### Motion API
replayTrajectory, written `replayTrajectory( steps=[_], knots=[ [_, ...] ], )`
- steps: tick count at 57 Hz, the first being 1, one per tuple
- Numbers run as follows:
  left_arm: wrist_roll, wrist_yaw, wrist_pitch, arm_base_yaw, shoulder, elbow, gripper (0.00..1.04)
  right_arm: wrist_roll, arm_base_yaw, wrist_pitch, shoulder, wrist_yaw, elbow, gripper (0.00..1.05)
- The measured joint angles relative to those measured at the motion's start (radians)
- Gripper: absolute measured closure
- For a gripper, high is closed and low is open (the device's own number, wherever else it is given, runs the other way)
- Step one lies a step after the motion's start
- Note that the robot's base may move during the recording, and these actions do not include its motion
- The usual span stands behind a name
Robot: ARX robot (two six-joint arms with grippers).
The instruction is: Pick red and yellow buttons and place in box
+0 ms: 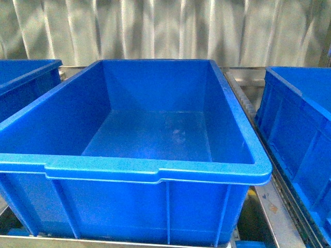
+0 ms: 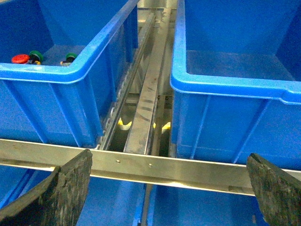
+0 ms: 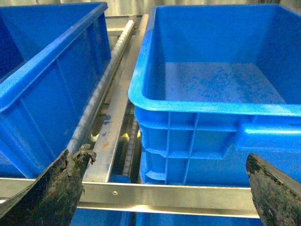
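Both left end effector (image 2: 169, 155) and right end effector (image 3: 169, 154) wide apart, empty.

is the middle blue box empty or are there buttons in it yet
Empty: in the front view the middle box shows a bare blue floor with nothing lying on it.

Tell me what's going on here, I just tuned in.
Nothing is being handled yet. The left hand is open and empty, hanging above a metal rail in front of two blue bins. One of them, the side bin, holds a red-capped button and two green-capped buttons. No yellow-capped button shows. The right hand is also open and empty. In the front view, the large blue bin shows nothing on its visible floor.
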Motion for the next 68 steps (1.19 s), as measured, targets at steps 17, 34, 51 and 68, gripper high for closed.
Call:
replayTrajectory(
  steps=[17,34,51,68],
  knots=[
    [0.0,-0.002,0.0,0.0,0.0,0.0,0.08,0.0,0.001,-0.002,0.0,0.0,0.0,0.06],
    [0.0,-0.003,0.0,0.0,0.0,0.0,0.08,0.0,0.001,-0.002,0.0,-0.002,0.0,0.06],
    [0.0,-0.003,0.0,0.0,0.0,0.0,0.08,0.0,0.001,-0.002,-0.001,-0.005,0.0,0.06],
    [0.0,-0.008,0.0,0.0,0.0,0.0,0.08,0.0,0.001,-0.002,0.0,-0.014,-0.002,0.06]
  ],
)
